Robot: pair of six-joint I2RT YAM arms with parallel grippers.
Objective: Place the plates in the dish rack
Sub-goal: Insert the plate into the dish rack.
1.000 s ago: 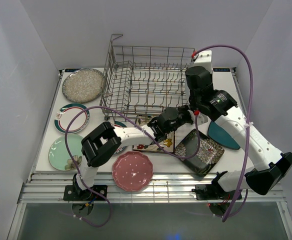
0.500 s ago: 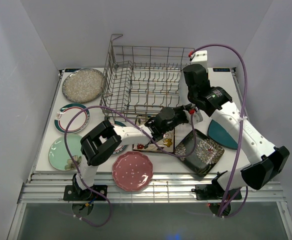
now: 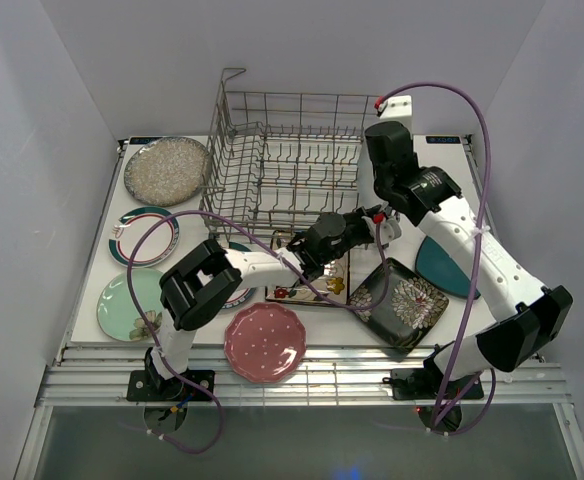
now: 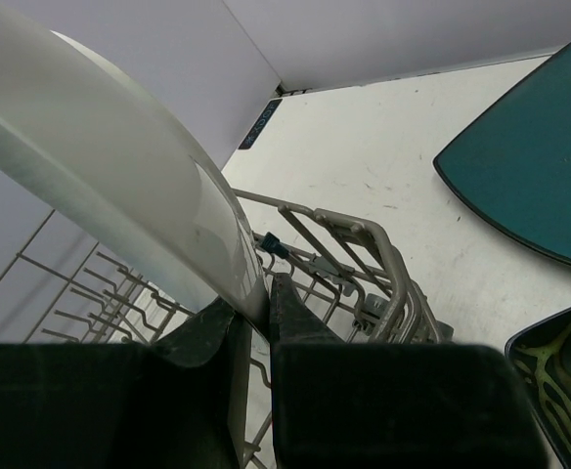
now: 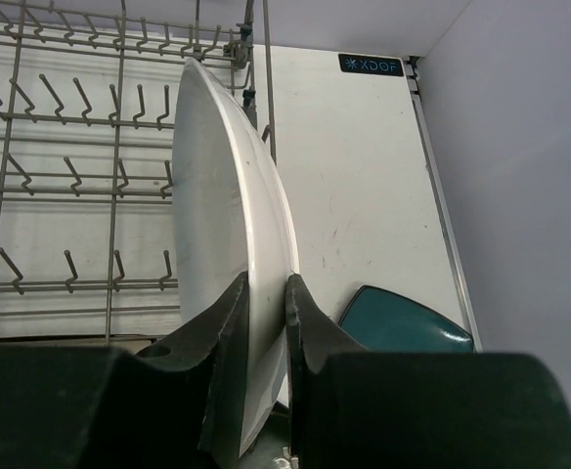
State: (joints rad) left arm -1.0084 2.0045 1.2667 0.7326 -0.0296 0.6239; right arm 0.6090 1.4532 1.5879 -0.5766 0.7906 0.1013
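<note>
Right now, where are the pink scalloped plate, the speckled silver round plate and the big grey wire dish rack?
pink scalloped plate (image 3: 263, 342), top external view, its centre.
speckled silver round plate (image 3: 167, 169), top external view, its centre.
grey wire dish rack (image 3: 302, 110), top external view, its far wall.

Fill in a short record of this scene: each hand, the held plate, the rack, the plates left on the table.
Left hand: shut on the white plate at its rim
Right hand: shut on the same plate
Plate pose: held on edge at the dish rack's right end
Rack contents: no plates seen inside
On table: teal plate, black floral plate, pink plate, pale green plate, teal-rimmed plate, speckled silver plate
</note>
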